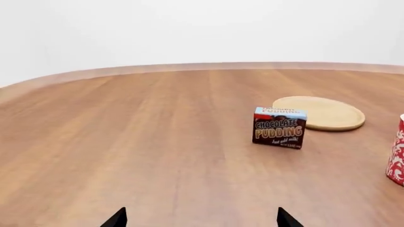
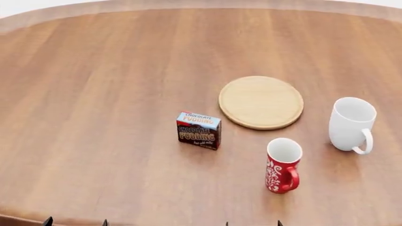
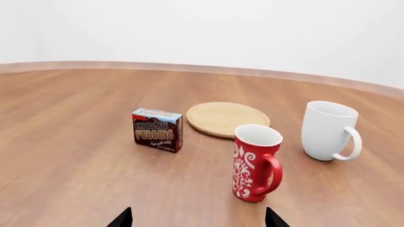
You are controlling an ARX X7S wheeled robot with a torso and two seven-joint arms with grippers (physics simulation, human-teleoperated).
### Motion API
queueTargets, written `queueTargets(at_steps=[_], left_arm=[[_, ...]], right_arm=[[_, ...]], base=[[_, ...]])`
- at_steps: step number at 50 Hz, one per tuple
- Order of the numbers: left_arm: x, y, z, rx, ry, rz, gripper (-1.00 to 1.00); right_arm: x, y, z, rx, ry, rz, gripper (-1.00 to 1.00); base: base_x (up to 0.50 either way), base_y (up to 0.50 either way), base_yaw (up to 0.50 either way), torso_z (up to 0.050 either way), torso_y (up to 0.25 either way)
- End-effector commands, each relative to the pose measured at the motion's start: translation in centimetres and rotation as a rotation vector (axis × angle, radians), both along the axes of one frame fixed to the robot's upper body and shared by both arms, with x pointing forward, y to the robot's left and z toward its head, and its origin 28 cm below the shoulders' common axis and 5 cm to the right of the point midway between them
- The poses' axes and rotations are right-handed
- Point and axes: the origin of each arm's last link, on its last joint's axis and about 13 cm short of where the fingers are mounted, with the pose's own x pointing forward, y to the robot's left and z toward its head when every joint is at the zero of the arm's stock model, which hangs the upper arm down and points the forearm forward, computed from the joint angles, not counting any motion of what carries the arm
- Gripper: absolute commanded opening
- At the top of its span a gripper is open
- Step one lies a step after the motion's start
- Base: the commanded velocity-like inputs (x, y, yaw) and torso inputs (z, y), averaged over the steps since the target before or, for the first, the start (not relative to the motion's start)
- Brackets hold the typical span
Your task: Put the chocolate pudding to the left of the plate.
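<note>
The chocolate pudding [image 2: 199,130] is a small dark brown carton with a blue and red top, standing upright on the wooden table. It stands left of and a little nearer than the plate [image 2: 261,101], a flat round light-wood disc, with a small gap between them. Both also show in the left wrist view, chocolate pudding [image 1: 279,127] and plate [image 1: 320,112], and in the right wrist view, chocolate pudding [image 3: 158,129] and plate [image 3: 227,118]. My left gripper [image 1: 200,218] and right gripper [image 3: 197,218] are open and hold nothing, well short of the carton. Only their fingertips show.
A red patterned mug [image 2: 282,165] stands nearer than the plate, to the right of the carton. A white mug [image 2: 351,124] stands right of the plate. The table's far edge [image 2: 188,5] curves along the back, and its near edge [image 2: 19,217] lies by the grippers.
</note>
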Motion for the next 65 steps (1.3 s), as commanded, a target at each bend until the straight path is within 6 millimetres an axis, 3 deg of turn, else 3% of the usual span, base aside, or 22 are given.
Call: queueTargets(at_steps=[1, 19, 23, 35, 43, 65], left_arm=[[0.0, 0.0, -0.1, 0.001, 0.002, -0.003, 1.0], [-0.3, -0.2, 0.1, 0.015, -0.001, -0.014, 1.0], [-0.7, -0.2, 0.5, 0.019, -0.016, -0.019, 1.0], [-5.0, 0.2, 5.5, 0.025, -0.201, 0.007, 1.0], [-4.9, 0.1, 5.4, 0.035, -0.208, 0.014, 1.0], [-4.0, 0.1, 4.5, 0.012, -0.17, 0.002, 1.0]], right_arm=[[0.1, 0.0, -0.2, 0.0, 0.0, 0.005, 1.0], [0.3, -0.3, -0.2, 0.027, 0.006, -0.056, 1.0], [-0.4, -0.2, 0.7, -0.009, -0.053, -0.078, 1.0], [-4.2, 0.0, 5.4, -0.024, -0.17, -0.069, 1.0], [-3.2, 0.1, 4.3, -0.032, -0.13, -0.074, 1.0], [-3.2, 0.3, 4.0, -0.054, -0.134, -0.057, 1.0]], base=[[0.0, 0.3, 0.0, 0.0, 0.0], [0.0, 0.25, 0.0, 0.0, 0.0], [0.0, 0.0, 0.0, 0.0, 0.0], [0.0, 0.0, 0.0, 0.0, 0.0], [0.13, 0.0, 0.0, 0.0, 0.0], [0.35, 0.0, 0.0, 0.0, 0.0]])
